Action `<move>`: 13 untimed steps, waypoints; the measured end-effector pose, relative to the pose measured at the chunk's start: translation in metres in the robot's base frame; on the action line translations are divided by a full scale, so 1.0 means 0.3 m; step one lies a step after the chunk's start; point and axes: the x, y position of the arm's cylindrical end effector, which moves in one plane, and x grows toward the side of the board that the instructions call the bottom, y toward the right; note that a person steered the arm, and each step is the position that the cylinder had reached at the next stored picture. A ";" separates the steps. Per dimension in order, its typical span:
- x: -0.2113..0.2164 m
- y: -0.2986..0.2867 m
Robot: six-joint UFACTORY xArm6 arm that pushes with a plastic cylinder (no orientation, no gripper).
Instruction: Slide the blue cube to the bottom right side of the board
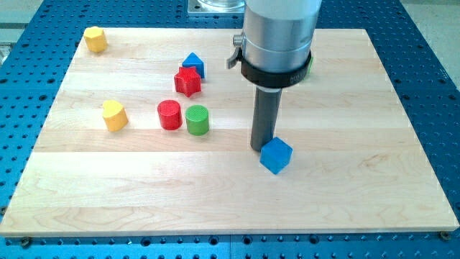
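Note:
The blue cube (276,155) sits on the wooden board (345,194), a little right of centre and below the middle. My tip (260,147) stands right against the cube's upper left corner, touching or nearly touching it. The dark rod rises from there to the arm's grey cylinder at the view's top.
At the view's left are a red cylinder (169,114), a green cylinder (197,119) and a yellow block (114,115). A red star-shaped block (187,81) and a blue triangular block (193,64) lie above them. Another yellow block (95,39) sits at the top left corner.

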 end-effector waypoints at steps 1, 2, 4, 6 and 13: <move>0.101 0.061; 0.092 0.020; 0.245 -0.070; 0.175 0.378; 0.082 0.534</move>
